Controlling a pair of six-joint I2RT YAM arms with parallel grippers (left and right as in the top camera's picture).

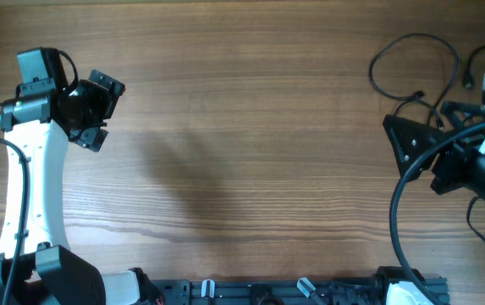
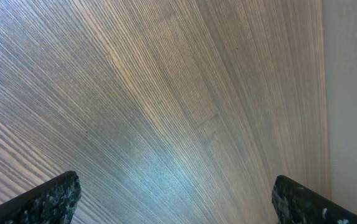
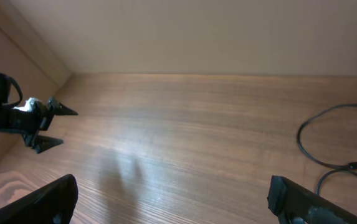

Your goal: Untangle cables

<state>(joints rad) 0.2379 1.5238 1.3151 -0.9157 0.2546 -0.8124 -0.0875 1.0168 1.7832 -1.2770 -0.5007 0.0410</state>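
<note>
The cables [image 1: 413, 61] lie in loose black loops on the wooden table [image 1: 250, 127], all of them at the right gripper's end. In the overhead view one big loop sits just past the right gripper [image 1: 397, 140], toward the far edge. More thin strands trail beside that arm out to the frame's border; whether any of them touches the arm cannot be told. From the right wrist camera a curve of the cables [image 3: 318, 140] lies ahead of the jaws and outside the right-hand finger [image 3: 309, 202]. It ends in a small plug [image 3: 352, 166] and does not lie between the fingers. The right gripper's jaws stand wide apart with bare wood between them. The left gripper [image 1: 107, 114] is at the opposite end of the table, well apart from every cable, its jaws also spread wide. Its own camera shows its fingers [image 2: 47, 199] at the lower corners, with plain wood grain between and ahead of them. In the right wrist view the left gripper [image 3: 44, 124] appears far ahead of the jaws and to their left.
</note>
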